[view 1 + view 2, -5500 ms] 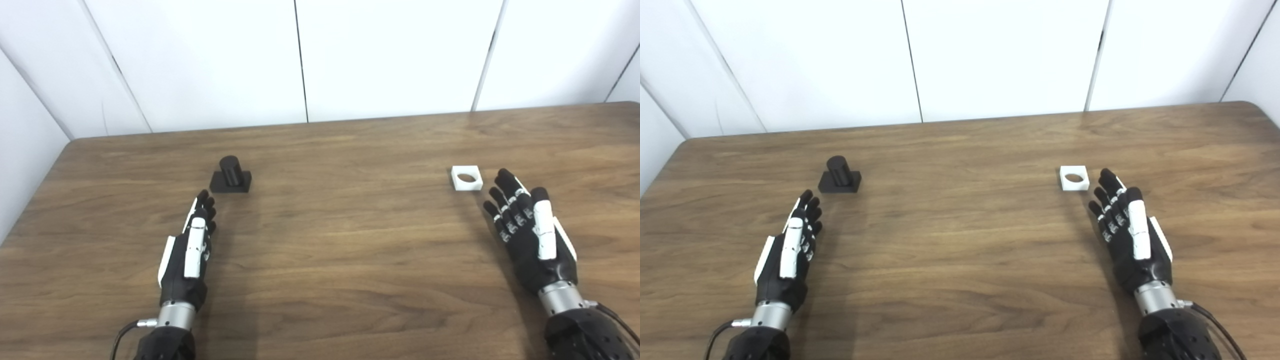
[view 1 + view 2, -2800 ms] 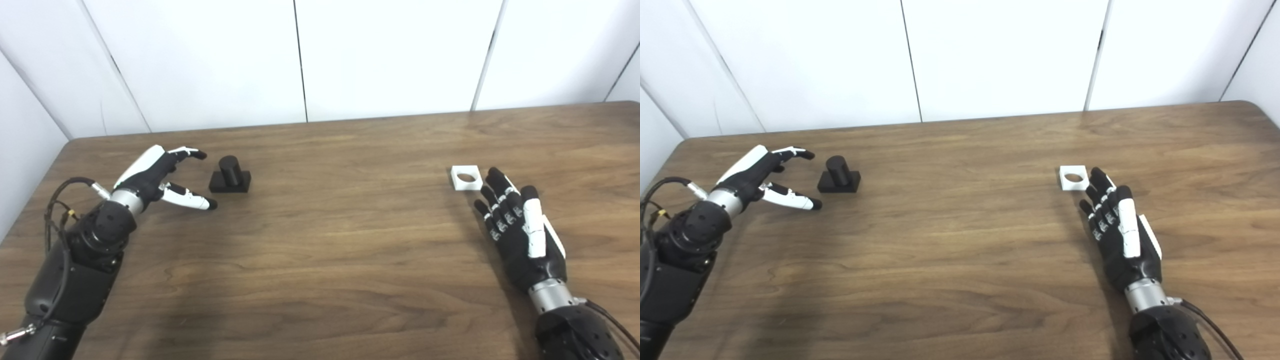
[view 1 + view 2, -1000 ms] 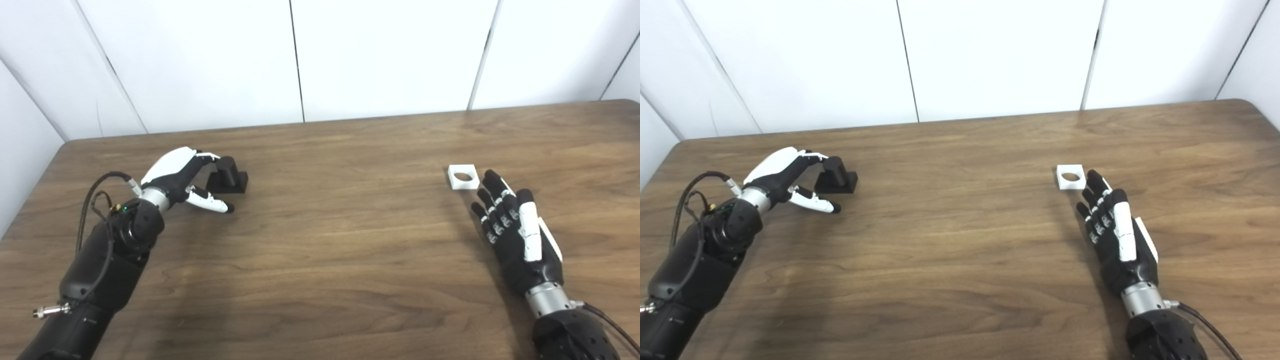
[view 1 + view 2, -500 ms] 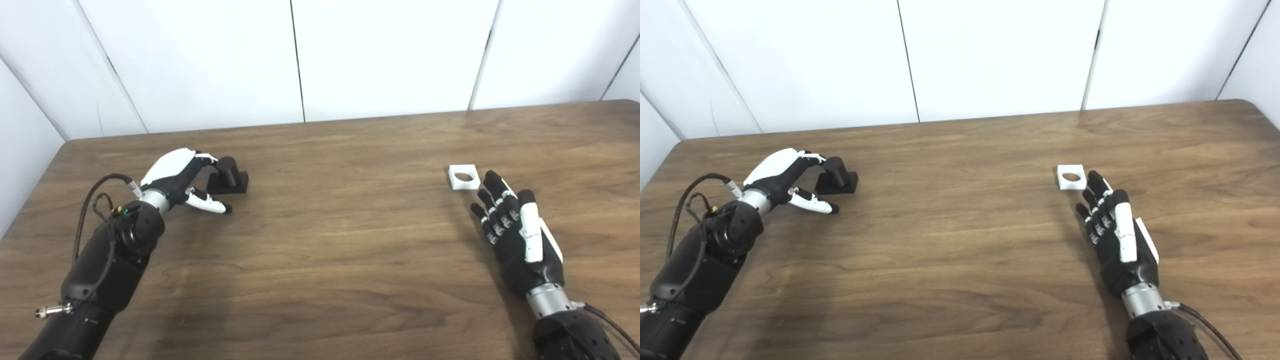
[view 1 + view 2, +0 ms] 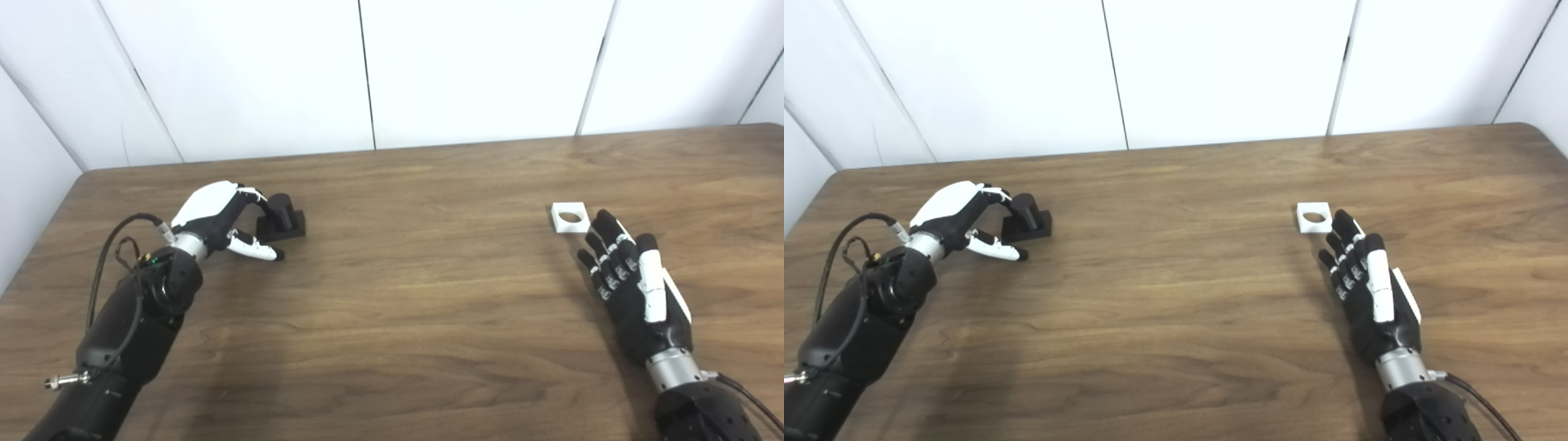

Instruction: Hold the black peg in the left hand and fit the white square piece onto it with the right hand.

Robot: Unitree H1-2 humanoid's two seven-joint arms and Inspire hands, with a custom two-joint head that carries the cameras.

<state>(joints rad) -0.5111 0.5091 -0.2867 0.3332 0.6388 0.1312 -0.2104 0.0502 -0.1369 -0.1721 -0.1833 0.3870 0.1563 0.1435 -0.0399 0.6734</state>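
Note:
The black peg (image 5: 282, 214), a short cylinder on a square base, stands on the wooden table at the left. My left hand (image 5: 217, 219) sits just left of it, open, with its upper fingers touching the top of the cylinder and its thumb stretched out in front of the base. The white square piece (image 5: 568, 217) with a round hole lies flat at the right. My right hand (image 5: 631, 278) lies open and flat just in front of and to the right of it, fingertips close to its near corner, not holding it.
The brown wooden table (image 5: 416, 294) has a rounded far-right corner and white wall panels behind its far edge. A cable loops from my left forearm (image 5: 125, 294).
Over the last seconds my left arm swung out to the left and reached in to the peg; its fingers now curl onto the cylinder's top. The right hand has hardly moved.

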